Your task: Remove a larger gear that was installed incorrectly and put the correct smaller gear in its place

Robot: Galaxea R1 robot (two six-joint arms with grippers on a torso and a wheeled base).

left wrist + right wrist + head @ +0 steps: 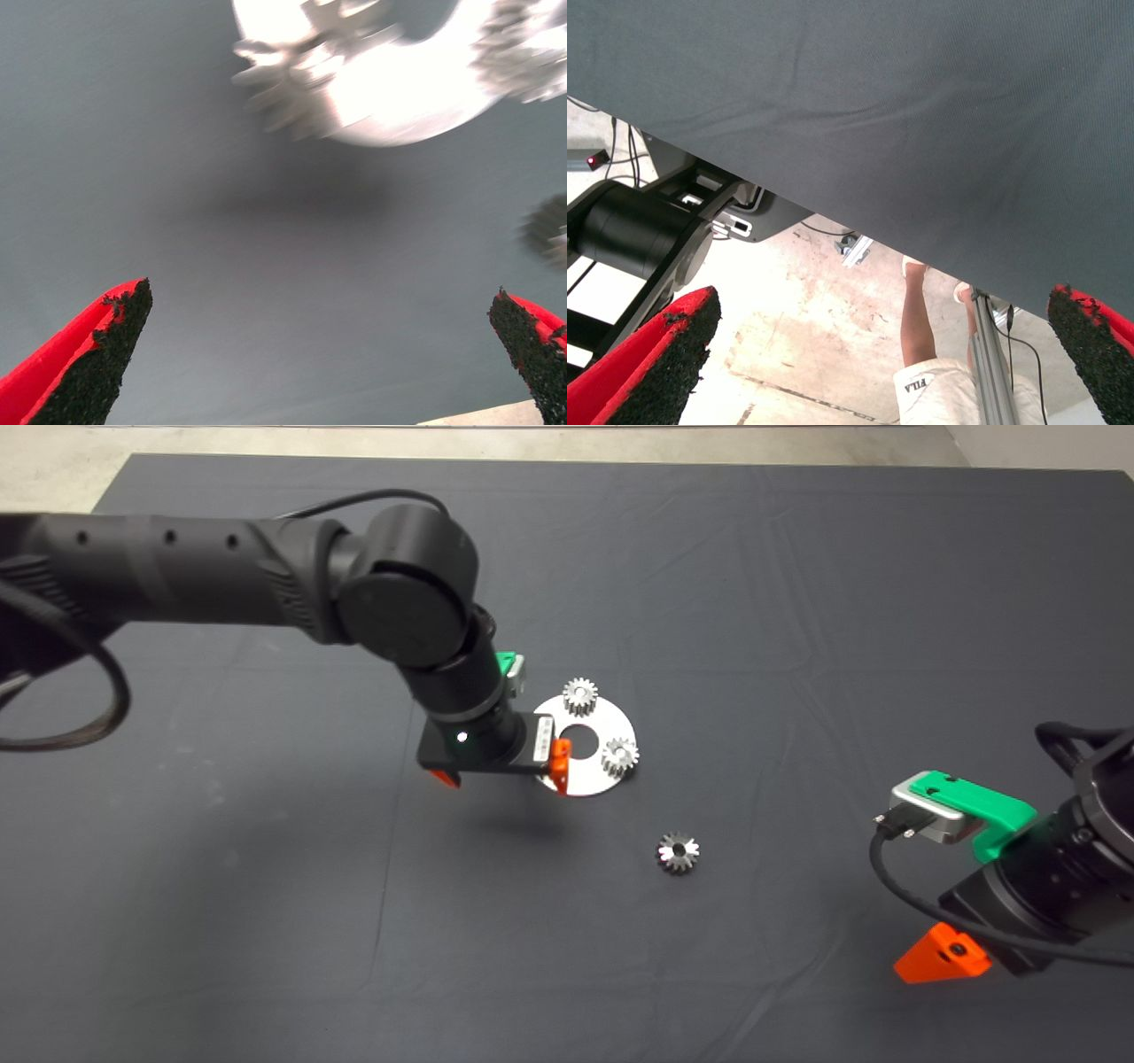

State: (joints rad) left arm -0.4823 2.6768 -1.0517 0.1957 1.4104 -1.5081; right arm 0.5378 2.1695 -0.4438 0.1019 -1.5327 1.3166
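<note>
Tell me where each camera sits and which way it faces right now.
Head view: above the mat, looking down; left arm over the white plate, right gripper parked at the lower right.
Left wrist view: on the left arm, facing the mat; both open fingers show.
Right wrist view: looks past the mat's edge to the floor and a person's legs.
Shared: head and left wrist views both show the plate.

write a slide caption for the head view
Left gripper hovers open beside the white plate with three gears; dark gear lies apart.
</note>
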